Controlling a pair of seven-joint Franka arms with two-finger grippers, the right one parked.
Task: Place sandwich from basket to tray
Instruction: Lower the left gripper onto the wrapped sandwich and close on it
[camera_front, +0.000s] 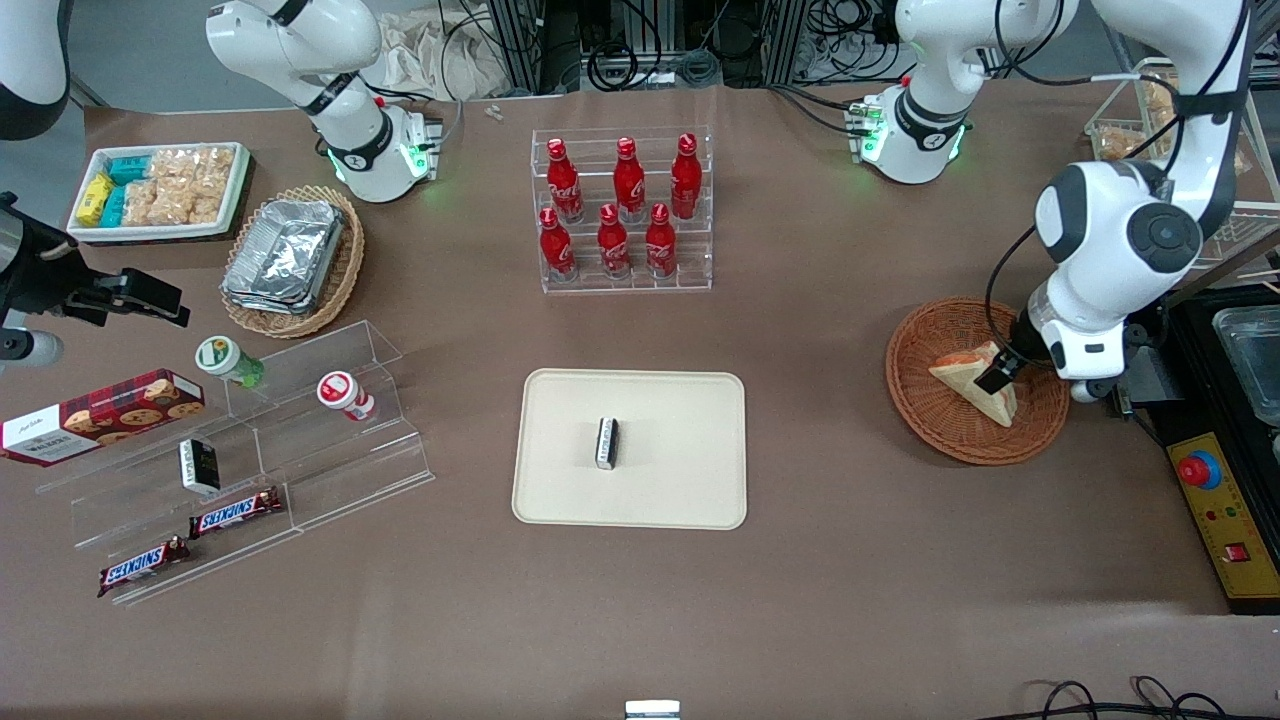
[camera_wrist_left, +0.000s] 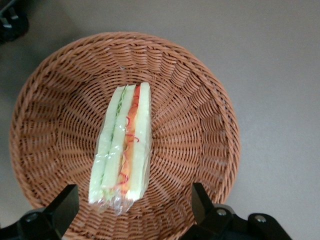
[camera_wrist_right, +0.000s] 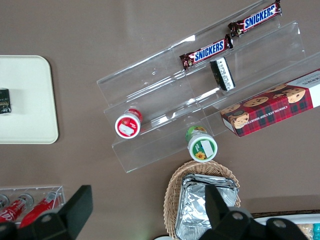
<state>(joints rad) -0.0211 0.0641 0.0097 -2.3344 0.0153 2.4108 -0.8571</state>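
Sandwich (camera_wrist_left: 122, 145) lies mid-basket (camera_front: 925, 405), wicker rim all round; hand (camera_wrist_left: 131, 207) hovers above, fingers (camera_wrist_left: 62, 202) spread wide; tray (camera_front: 680, 500) at nine o'clock.

six red bottles (camera_front: 620, 210), two Snickers bars (camera_front: 190, 540)

light: bright, even, from overhead | shadows: soft, faint | focus: sharp | glare: on foil

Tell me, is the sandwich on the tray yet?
No, the sandwich lies in the basket, below the open gripper.
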